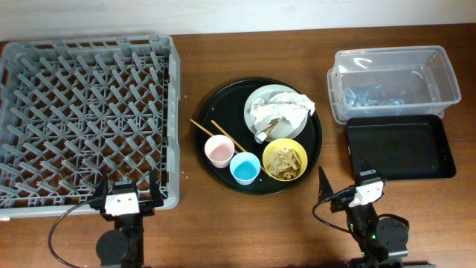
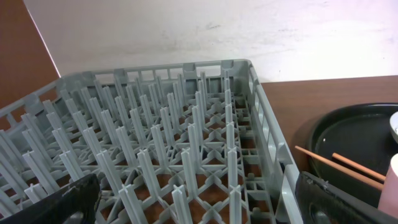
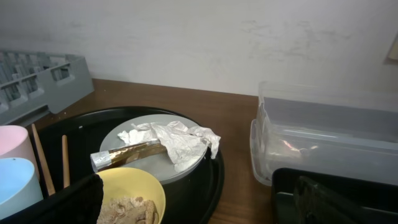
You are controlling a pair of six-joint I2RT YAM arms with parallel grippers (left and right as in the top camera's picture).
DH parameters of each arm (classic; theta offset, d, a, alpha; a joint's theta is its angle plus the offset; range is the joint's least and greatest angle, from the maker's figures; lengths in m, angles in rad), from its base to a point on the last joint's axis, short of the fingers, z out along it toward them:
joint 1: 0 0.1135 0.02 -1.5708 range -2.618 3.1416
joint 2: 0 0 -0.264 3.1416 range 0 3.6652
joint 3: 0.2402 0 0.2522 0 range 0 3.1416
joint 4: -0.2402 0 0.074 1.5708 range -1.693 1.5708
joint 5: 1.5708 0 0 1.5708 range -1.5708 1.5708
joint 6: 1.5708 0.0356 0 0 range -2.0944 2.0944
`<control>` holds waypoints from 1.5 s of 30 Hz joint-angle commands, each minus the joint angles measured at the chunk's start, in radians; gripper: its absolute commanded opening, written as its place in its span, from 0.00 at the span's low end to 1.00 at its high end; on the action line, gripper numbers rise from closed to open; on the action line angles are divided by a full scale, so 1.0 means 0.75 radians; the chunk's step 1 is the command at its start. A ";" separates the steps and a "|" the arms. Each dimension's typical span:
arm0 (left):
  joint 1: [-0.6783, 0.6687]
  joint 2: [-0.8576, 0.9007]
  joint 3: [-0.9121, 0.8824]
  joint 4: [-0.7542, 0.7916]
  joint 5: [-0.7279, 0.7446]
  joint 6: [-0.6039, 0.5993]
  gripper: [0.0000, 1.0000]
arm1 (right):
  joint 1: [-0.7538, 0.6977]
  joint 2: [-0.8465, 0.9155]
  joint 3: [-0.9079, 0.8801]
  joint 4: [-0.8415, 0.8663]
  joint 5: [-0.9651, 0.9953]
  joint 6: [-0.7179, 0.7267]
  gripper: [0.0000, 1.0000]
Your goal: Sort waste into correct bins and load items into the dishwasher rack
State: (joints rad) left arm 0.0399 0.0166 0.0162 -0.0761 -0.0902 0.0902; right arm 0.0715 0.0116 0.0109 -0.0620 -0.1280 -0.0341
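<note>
The dishwasher rack [image 1: 82, 119] fills the left of the table [image 1: 201, 67]. The overhead view shows it whole. The left wrist view looks across its upright pegs [image 2: 186, 124], and the right wrist view catches only one far corner [image 3: 37, 81].

The round black tray [image 1: 230, 100] sits mid-table, just right of the rack. The left wrist view shows only its left edge [image 2: 348, 134]. The clear box [image 1: 387, 52] stands at the far right, and its bluish bits show only from above. The shallow black tray [image 1: 398, 149] lies just in front of the box.

On the round tray, the plate [image 1: 264, 92] sits at the back right under crumpled napkins [image 1: 282, 112]. The right wrist and overhead views show a brownish strip with a silvery end [image 3: 124, 152] at the near edge of the napkins [image 3: 180, 143]. The yellow bowl [image 1: 301, 167] is just in front of the plate and holds the food scraps [image 1: 284, 160]. The blue cup [image 1: 245, 168] stands beside the bowl's left side, and the pink cup [image 1: 219, 151] is just left of it. The chopsticks [image 1: 204, 128] lie slanted behind the pink cup.

The left gripper [image 1: 128, 179] hangs over the rack's near right corner, jaws wide apart and holding nothing. The chopsticks [image 2: 339, 165] lie ahead to its right. The right gripper [image 1: 346, 179] sits at the table's front between the two trays, jaws spread wide and empty. The bowl [image 3: 149, 183] is just ahead on its left, and the shallow tray's corner [image 3: 280, 180] is on its right.
</note>
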 commanded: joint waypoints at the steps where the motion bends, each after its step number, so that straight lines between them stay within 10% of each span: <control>1: 0.002 -0.008 -0.009 0.000 -0.004 0.022 0.99 | 0.000 -0.007 -0.007 -0.007 0.008 -0.005 0.98; 45: 0.003 -0.007 0.065 0.267 0.066 0.023 0.99 | 0.000 0.005 0.192 0.127 -0.059 -0.005 0.99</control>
State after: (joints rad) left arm 0.0399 0.0166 0.0177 0.0917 -0.0662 0.0906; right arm 0.0715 0.0124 0.0475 0.0269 -0.1596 -0.0345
